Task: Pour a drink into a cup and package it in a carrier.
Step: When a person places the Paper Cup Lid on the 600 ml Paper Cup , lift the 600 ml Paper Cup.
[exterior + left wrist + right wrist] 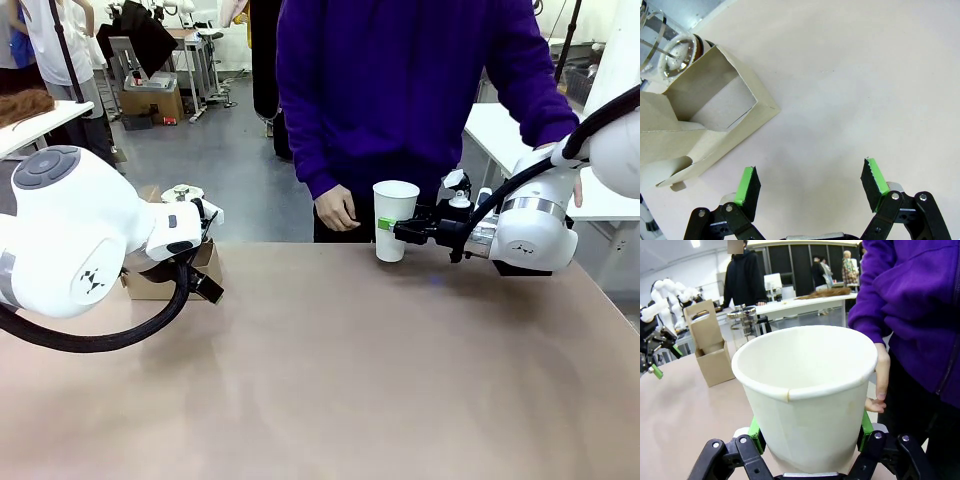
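The tall white paper cup (395, 215) stands upright near the table's far edge, and my right gripper (391, 230) is shut on its lower half. In the right wrist view the cup (805, 385) looks empty, with green pads (756, 432) against both sides. The brown cardboard carrier (148, 282) sits at the far left, partly hidden by my left arm. My left gripper (811, 182) hangs open above bare table just beside the carrier (710, 120). The drink is hidden; a glass jug (665, 47) stands behind the carrier.
A person in a purple top stands at the far side, one hand (338, 210) close to the cup's left. The glass jug (742, 320) and carrier (710, 352) are at the table's left end. The tabletop (330, 380) spreads wide in the middle and front.
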You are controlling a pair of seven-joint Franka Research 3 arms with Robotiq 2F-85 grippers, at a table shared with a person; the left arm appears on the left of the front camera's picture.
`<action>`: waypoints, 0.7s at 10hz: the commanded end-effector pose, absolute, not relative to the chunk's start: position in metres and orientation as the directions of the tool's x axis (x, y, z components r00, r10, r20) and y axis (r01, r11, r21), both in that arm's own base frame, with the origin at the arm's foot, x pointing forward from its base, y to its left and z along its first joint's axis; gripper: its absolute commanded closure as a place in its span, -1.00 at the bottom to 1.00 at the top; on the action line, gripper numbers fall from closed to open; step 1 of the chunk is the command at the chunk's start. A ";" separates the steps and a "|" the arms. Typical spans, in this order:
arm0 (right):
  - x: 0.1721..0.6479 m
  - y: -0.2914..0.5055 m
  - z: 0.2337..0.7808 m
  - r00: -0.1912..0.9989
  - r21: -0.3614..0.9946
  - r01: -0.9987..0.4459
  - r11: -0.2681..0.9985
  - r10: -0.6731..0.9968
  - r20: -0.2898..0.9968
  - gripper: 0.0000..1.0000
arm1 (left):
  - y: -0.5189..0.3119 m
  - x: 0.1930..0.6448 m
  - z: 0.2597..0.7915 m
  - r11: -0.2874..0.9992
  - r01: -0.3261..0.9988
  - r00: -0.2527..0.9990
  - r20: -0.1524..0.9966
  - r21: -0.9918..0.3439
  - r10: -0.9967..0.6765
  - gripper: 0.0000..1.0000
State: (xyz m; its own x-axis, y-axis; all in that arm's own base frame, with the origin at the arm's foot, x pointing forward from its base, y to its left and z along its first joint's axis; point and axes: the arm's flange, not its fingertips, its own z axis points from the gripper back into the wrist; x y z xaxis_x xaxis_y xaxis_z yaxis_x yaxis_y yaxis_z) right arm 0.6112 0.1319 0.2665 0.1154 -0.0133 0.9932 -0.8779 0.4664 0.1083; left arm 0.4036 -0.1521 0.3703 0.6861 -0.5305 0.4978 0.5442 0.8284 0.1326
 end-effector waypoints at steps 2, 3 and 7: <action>0.611 0.134 0.268 0.110 0.108 -0.875 0.472 -0.024 0.994 -0.60 | -0.152 0.404 0.371 0.829 0.544 0.686 0.499 0.131 -0.529 -1.00; 0.611 0.134 0.268 0.110 0.108 -0.875 0.472 -0.024 0.994 -0.60 | -0.152 0.404 0.371 0.829 0.544 0.686 0.499 0.131 -0.529 -1.00; 0.611 0.134 0.268 0.110 0.108 -0.875 0.472 -0.024 0.994 -0.60 | -0.152 0.404 0.371 0.829 0.544 0.686 0.499 0.131 -0.529 -1.00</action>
